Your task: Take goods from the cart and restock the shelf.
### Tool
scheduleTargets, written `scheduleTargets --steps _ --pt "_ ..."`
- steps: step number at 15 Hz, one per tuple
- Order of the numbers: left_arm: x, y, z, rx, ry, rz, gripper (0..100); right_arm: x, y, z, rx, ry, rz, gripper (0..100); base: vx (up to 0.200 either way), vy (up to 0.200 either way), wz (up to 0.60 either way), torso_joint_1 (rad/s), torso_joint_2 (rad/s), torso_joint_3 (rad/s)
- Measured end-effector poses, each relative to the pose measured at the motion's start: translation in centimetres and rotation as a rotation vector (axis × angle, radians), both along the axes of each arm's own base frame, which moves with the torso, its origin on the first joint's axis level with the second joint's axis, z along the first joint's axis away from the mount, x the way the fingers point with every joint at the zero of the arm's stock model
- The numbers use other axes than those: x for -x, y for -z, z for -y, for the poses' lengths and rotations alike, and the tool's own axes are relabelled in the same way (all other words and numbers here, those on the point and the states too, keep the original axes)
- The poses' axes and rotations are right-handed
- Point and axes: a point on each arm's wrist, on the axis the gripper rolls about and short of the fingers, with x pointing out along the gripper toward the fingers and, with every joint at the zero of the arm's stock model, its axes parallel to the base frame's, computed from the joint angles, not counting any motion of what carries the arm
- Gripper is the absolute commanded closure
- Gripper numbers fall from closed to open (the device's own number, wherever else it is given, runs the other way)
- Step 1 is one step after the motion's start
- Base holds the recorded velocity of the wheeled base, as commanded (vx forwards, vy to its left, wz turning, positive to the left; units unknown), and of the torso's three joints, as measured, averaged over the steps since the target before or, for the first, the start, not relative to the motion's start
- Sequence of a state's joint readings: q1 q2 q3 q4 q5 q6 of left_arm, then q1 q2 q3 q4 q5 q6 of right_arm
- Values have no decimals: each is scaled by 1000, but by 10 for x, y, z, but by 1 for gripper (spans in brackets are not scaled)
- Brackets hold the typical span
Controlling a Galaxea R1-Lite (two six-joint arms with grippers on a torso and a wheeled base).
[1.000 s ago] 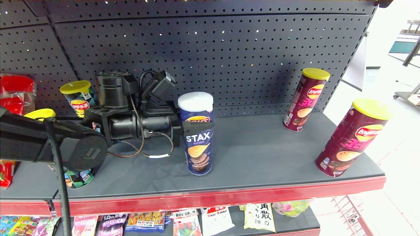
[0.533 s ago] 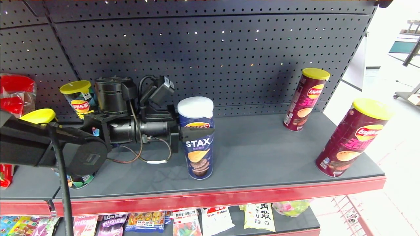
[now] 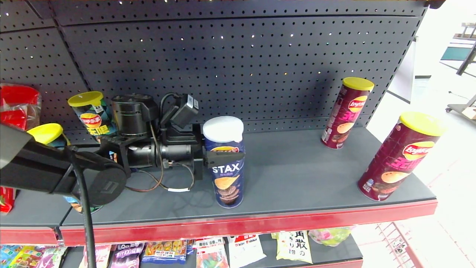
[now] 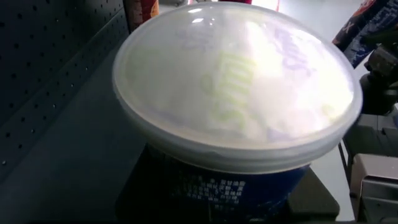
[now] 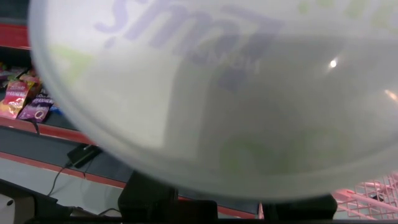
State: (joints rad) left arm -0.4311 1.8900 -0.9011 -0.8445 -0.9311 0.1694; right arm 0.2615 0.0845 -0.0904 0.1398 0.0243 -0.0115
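A blue STAX chip can with a white translucent lid stands upright on the grey shelf, near its red front edge. Its base is at or just above the shelf surface. My left gripper comes in from the left and is shut on the can's upper half. In the left wrist view the can's lid is seen from above, with my left gripper clamped below it. In the right wrist view another can's translucent lid sits very close, held by my right gripper.
Two maroon cans with yellow lids stand at the right, one at the back and one at the front corner. Yellow-lidded cans and red bags crowd the left. Snack packets lie on the lower shelf. A pink cart is at the lower right.
My left gripper has carried the STAX can down and a little toward the shelf's front edge. The other cans have not moved.
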Motion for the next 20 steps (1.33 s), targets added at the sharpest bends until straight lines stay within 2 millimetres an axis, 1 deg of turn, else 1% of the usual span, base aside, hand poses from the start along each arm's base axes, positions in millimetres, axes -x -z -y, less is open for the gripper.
scheduleTargets --steps 3,7,13,20 --pt "1 4 0 -4 2 -10 100 0 0 0 0 0 0 100 0 0 0 0 0 0" --pt "7 9 -2 -13 4 -32 100 0 0 0 1 1 0 100 0 0 0 0 0 0" --pt "11 6 -4 -11 8 -50 100 0 0 0 0 0 0 100 0 0 0 0 0 0" --pt "21 8 -7 -14 12 -77 100 0 0 0 0 -1 0 100 0 0 0 0 0 0"
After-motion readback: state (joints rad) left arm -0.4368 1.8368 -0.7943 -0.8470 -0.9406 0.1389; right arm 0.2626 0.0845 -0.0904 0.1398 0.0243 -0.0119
